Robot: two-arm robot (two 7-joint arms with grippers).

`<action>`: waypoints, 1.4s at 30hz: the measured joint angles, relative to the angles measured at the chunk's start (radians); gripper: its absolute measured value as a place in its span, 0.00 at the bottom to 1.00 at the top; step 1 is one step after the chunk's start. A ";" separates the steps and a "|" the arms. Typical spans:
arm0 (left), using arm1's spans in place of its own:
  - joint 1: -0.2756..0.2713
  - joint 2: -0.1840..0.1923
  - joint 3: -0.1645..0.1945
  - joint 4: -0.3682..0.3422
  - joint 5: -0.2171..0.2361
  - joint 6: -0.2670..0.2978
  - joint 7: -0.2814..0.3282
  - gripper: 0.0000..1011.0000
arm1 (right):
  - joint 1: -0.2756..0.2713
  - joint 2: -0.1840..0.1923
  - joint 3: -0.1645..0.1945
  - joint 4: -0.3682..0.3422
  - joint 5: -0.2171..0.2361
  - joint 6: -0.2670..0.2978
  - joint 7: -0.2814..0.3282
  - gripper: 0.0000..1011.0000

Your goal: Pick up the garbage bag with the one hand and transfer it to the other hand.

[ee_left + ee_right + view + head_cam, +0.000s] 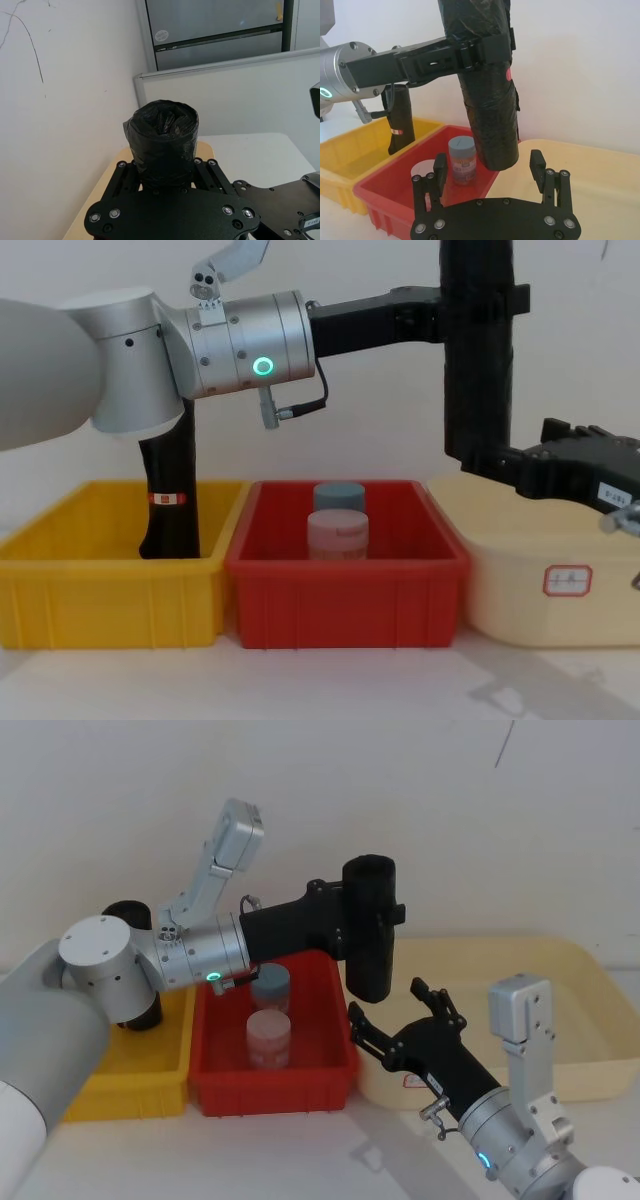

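Note:
The garbage bag [370,970], a plain black roll, hangs upright above the seam between the red bin and the beige tray. My left gripper [372,915], on the green-ringed wrist, is shut on the roll's upper half; the chest view shows that grip [480,305] high up. My right gripper [390,1010], on the blue-ringed wrist, reaches up from the lower right and stands open. In the right wrist view the bag's lower end [492,150] sits between the right gripper's spread fingers [536,159] at tip level, with a gap on both sides.
A yellow bin [100,580] on the left holds an upright black roll with a red-and-white band [170,490]. The red bin [345,590] holds a grey-lidded jar [340,498] and a pink jar [337,533]. The beige tray [540,550] lies to the right.

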 joint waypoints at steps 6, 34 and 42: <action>0.000 0.000 0.000 0.000 0.000 0.000 0.000 0.38 | 0.010 -0.004 0.001 0.012 -0.001 -0.005 0.002 0.99; 0.000 0.000 0.000 0.000 0.000 0.000 0.000 0.38 | 0.053 -0.022 -0.008 0.053 -0.002 -0.008 0.005 0.99; 0.000 0.000 0.000 0.000 0.000 0.000 0.000 0.38 | 0.067 -0.031 -0.012 0.066 -0.005 -0.007 0.003 0.99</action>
